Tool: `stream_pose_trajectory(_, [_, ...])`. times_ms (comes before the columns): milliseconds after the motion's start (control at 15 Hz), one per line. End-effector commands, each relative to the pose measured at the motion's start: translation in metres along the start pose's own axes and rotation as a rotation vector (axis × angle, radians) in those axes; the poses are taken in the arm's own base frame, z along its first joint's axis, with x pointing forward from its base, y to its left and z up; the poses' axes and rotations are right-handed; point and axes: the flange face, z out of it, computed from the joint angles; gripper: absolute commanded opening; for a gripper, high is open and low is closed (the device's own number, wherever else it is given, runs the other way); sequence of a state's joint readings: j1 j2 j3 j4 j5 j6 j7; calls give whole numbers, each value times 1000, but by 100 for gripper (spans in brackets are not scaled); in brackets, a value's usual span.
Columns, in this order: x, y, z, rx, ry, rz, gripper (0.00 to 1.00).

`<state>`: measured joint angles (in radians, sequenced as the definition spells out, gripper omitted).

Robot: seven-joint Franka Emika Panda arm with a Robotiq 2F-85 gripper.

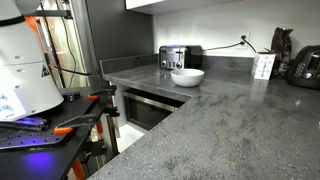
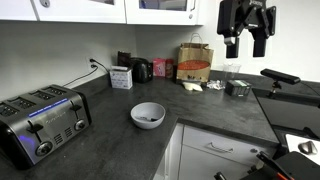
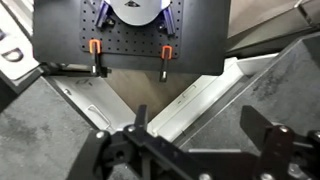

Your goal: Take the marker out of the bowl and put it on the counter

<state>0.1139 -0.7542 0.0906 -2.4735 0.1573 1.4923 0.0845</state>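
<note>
The white bowl (image 2: 148,114) stands on the grey speckled counter (image 2: 210,115) next to the toaster; it also shows in an exterior view (image 1: 187,76). A small dark marker (image 2: 150,121) lies inside the bowl. My gripper (image 2: 246,48) hangs high above the counter, far to the right of the bowl, open and empty. In the wrist view the open jaws (image 3: 197,112) look down on the counter's inner corner (image 3: 60,125). The bowl and marker are out of the wrist view.
A black-and-silver toaster (image 2: 40,125) stands beside the bowl. At the back wall are a white box (image 2: 121,77), a dark appliance (image 2: 142,70) and a paper bag (image 2: 195,62). A black perforated table with orange clamps (image 3: 130,40) lies beside the counter corner.
</note>
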Motion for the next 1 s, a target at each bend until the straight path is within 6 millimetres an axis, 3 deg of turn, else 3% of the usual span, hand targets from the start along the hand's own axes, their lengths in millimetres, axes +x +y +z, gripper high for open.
stream_pose_trajectory(0, [17, -7, 0, 17, 30, 6, 100])
stream_pose_trajectory(333, [84, -44, 30, -2, 80, -12, 100])
stream_pose_trajectory(600, [156, -53, 48, 53, 171, 208, 100])
stream_pose_trajectory(933, [229, -64, 70, 141, 210, 475, 100])
